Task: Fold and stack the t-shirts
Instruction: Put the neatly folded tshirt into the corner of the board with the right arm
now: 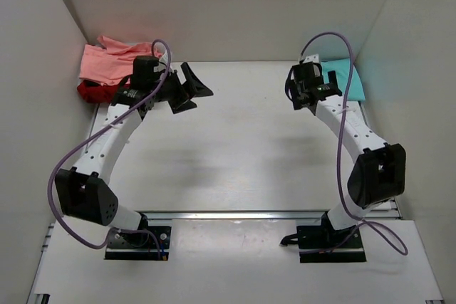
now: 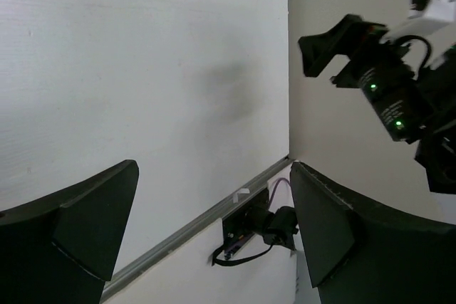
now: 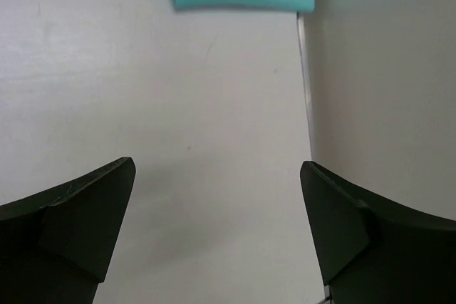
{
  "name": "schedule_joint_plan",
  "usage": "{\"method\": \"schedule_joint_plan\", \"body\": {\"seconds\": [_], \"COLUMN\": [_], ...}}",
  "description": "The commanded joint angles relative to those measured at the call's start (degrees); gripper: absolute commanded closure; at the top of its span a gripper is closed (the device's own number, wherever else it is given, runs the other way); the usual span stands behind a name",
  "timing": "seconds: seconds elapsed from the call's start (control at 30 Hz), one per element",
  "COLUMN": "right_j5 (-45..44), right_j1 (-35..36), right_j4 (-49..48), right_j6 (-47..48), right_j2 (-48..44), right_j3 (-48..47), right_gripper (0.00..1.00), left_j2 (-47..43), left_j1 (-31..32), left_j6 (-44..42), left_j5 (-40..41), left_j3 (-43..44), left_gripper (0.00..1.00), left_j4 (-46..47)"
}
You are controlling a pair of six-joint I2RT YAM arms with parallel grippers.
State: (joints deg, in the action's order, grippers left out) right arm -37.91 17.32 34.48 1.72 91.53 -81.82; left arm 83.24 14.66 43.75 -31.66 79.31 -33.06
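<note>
White table (image 1: 249, 140): teal t-shirt (image 1: 350, 80) flat at far right corner; salmon pink t-shirt (image 1: 107, 64) bunched over dark red t-shirt (image 1: 91, 92), far left corner.

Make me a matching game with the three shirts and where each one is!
Things:
1. teal shirt
2. pink shirt
3. red shirt

Places:
A. far left corner, on top of another shirt
B. far right corner, by itself
C. peeking out from under another shirt

Pairs: 1-B, 2-A, 3-C
</note>
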Motion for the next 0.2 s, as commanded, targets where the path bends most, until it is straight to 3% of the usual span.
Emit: {"method": "schedule_joint_plan", "body": {"seconds": [0.0, 0.17], "right_j5": [2.31, 0.12], "right_j1": [-0.53, 0.17], "right_j4": [1.29, 1.37], "right_j6": [-5.4, 1.7], "right_j2": [-5.29, -6.01], "right_j3": [1.75, 3.6], "right_gripper": [0.0, 0.0], "left_j2": [-2.73, -5.72], "left_j1": [0.37, -0.95], "left_j6": [-5.33, -6.14], "left_j5": [1.24, 0.46], "left_j3": [4.88, 0.24], "left_gripper": [0.01, 0.02], "left_j4": [-3.75, -4.3]}}
